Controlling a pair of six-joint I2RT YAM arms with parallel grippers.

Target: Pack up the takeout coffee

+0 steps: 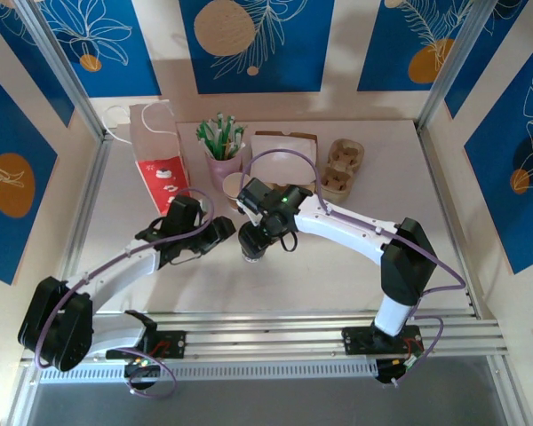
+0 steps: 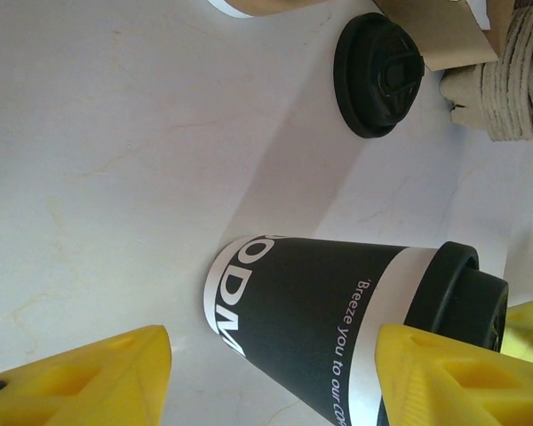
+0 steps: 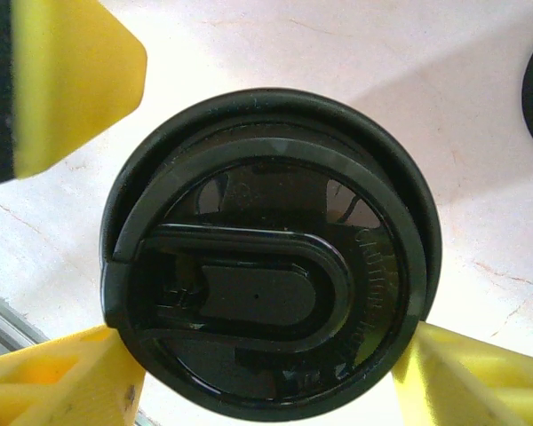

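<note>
White marbled tabletop [image 1: 275, 280], blue floral walls [image 1: 293, 62], coffee cup [image 2: 311, 306]

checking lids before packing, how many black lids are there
2. One lid sits on the dark printed cup between the right gripper's fingers; the loose lid lies on the table beside the cardboard box. Others may be hidden.

Both arms reach inward; left hand [image 1: 224, 229] slants down, fingers spread; right hand [image 1: 251, 241] points straight down.
</note>
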